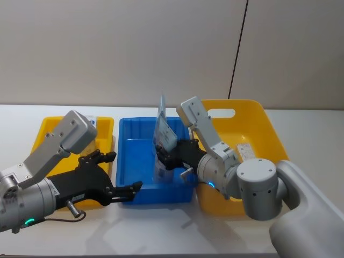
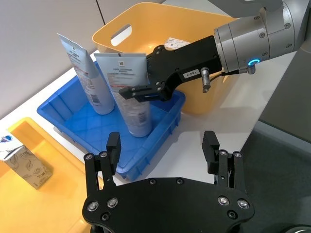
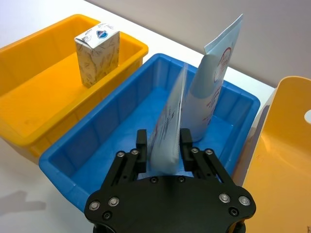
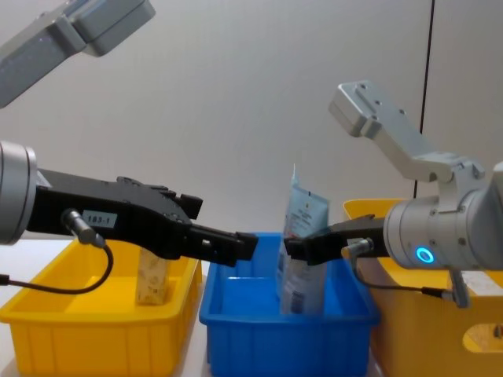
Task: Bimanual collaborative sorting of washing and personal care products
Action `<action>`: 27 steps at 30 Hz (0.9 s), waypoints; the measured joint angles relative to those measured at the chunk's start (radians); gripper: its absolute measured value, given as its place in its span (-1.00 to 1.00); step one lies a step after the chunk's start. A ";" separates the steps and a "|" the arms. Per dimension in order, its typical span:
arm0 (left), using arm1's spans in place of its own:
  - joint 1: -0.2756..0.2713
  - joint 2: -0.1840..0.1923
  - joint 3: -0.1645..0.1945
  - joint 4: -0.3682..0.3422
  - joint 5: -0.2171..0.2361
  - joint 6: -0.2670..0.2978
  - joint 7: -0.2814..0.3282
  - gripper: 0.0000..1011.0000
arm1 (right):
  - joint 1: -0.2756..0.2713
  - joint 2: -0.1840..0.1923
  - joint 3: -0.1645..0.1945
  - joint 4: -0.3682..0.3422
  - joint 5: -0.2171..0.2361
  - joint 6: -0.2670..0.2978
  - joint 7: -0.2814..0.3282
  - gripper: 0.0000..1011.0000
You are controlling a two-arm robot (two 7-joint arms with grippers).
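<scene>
Two pale blue-white tubes stand upright in the blue bin (image 1: pixel 134 156). My right gripper (image 1: pixel 165 156) is closing on the nearer tube (image 1: pixel 165 137), its fingers (image 3: pixel 141 148) around the tube's lower half (image 3: pixel 167 131). The other tube (image 3: pixel 214 92) stands free just behind it, near the bin's far wall (image 2: pixel 82 73). A speckled cream carton (image 3: pixel 97 53) stands upright in the left yellow bin (image 1: pixel 51 129). My left gripper (image 1: pixel 123 171) is open and holds nothing, hovering at the blue bin's front left corner (image 2: pixel 163 145).
A large yellow tub with a handle slot (image 1: pixel 252 115) stands to the right of the blue bin, with a pale item (image 1: pixel 244 152) lying inside it. My right arm reaches across its front. The white table (image 1: pixel 161 226) runs along the front, and a wall is behind.
</scene>
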 joint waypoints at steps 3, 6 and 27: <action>0.000 0.000 0.000 0.000 0.000 0.000 0.000 0.98 | 0.000 0.000 0.000 0.001 -0.001 0.000 0.001 -0.36; 0.000 0.000 0.000 0.000 0.000 0.000 0.000 0.98 | 0.001 -0.001 -0.001 0.002 -0.001 -0.001 0.001 -0.51; 0.000 0.000 0.000 0.000 0.000 0.000 0.000 0.98 | -0.006 0.002 0.006 -0.012 -0.001 -0.003 0.008 -0.68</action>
